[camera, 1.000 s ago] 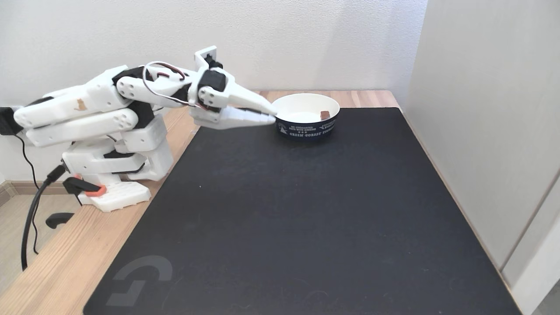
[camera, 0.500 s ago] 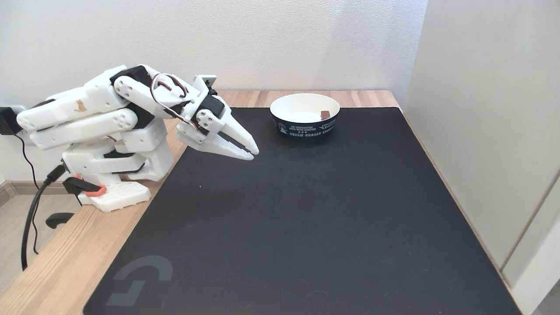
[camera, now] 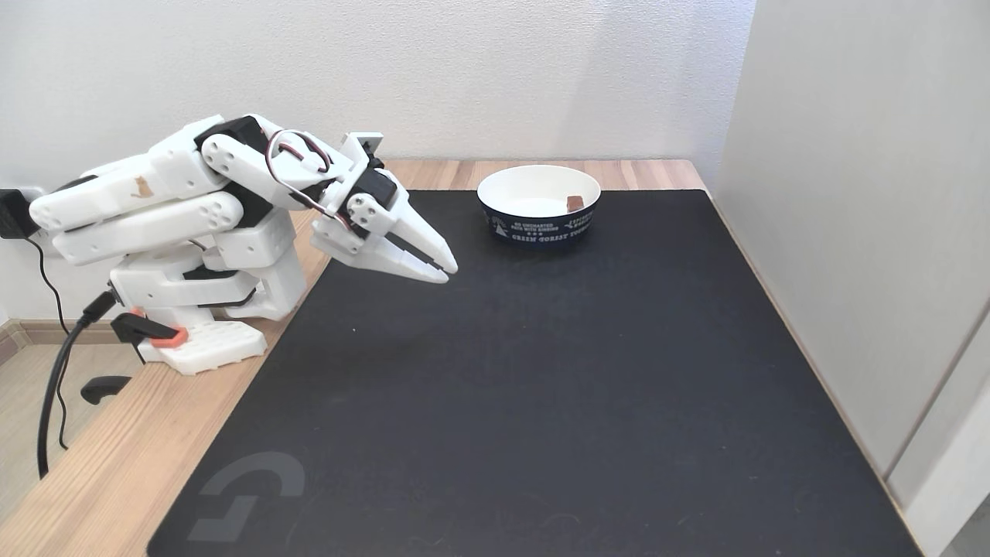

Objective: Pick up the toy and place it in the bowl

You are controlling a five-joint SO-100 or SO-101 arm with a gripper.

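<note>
White and empty, the gripper [camera: 447, 272] hangs low over the left part of the black mat [camera: 541, 371], its tapered fingers pressed almost together with only a dark slit between them; it grasps nothing and appears to hover just above the mat, well apart from the bowl [camera: 539, 203]. Its tips point down and to the right in the fixed view, roughly towards the middle of the mat.

Inside the bowl sits the toy [camera: 575, 203], a small reddish-brown cube resting against the right inner wall. It is too small and blocky to show any long axis or facing. The bowl stands upright at the far edge of the mat, white inside, dark navy outside with white printed lettering that reads upright from this camera.

Folded back on itself, the white arm [camera: 155, 201] rests over its base [camera: 205, 344], which is fixed at the left edge of a light wooden table [camera: 100, 472] by an orange-tipped clamp [camera: 151, 331]. Black cables [camera: 54, 387] hang off the left side. A pale wall rises behind, and a light panel [camera: 851, 232] stands along the right.
</note>
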